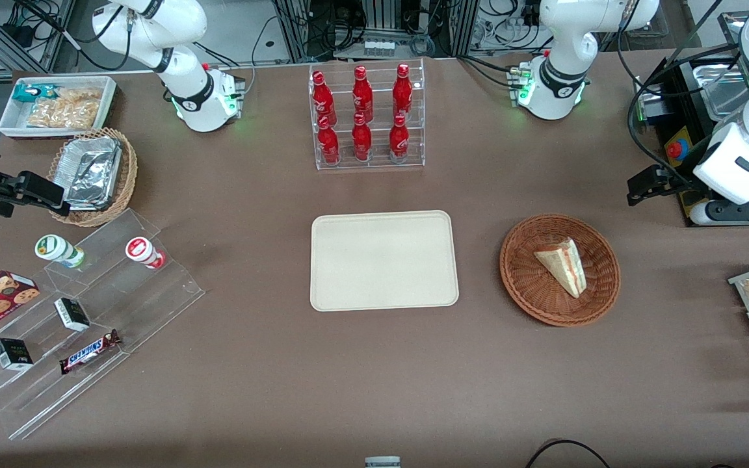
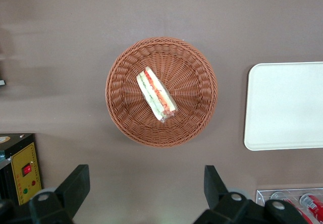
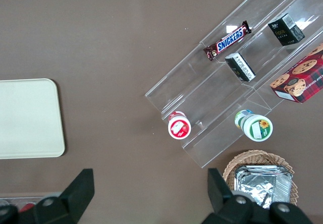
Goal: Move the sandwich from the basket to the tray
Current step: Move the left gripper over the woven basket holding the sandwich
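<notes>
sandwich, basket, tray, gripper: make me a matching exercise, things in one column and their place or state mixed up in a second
Things
1. sandwich
2. basket
3. tray
4. gripper

Place or state
A. bare, in front of the bottle rack
B. open, above the table, holding nothing
C. lying in the basket
D. on the table beside the tray, toward the working arm's end

Pairs: 1-C, 2-D, 3-A, 4-B

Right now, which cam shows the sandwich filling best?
Left wrist view: sandwich lies in the basket, layered edge facing up, off to the side of the open gripper. Front view shows it smaller, filling faint. Right wrist view misses it.
</notes>
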Available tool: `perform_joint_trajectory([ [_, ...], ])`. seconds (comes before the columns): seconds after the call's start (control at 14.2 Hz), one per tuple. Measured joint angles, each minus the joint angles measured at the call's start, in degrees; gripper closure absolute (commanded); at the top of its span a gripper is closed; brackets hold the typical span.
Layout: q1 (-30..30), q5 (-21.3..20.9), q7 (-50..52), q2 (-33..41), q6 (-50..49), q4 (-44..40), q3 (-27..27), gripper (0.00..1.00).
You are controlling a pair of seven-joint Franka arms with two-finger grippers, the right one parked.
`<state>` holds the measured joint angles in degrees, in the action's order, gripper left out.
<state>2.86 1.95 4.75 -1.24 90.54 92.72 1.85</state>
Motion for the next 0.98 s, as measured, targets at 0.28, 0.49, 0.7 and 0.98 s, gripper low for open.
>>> perform_joint_trajectory([
  [0.28,0.0,-0.07,0.01,-0.03,-0.26,0.21,-0.04,0.0],
  [0.49,0.0,-0.08,0.01,-0.24,-0.3,2.82,-0.05,0.0],
  [0.7,0.0,-0.08,0.0,-0.9,-0.08,6.46,-0.05,0.0],
  [0.98,0.02,-0.09,0.0,-2.41,6.29,14.18,0.01,0.0],
])
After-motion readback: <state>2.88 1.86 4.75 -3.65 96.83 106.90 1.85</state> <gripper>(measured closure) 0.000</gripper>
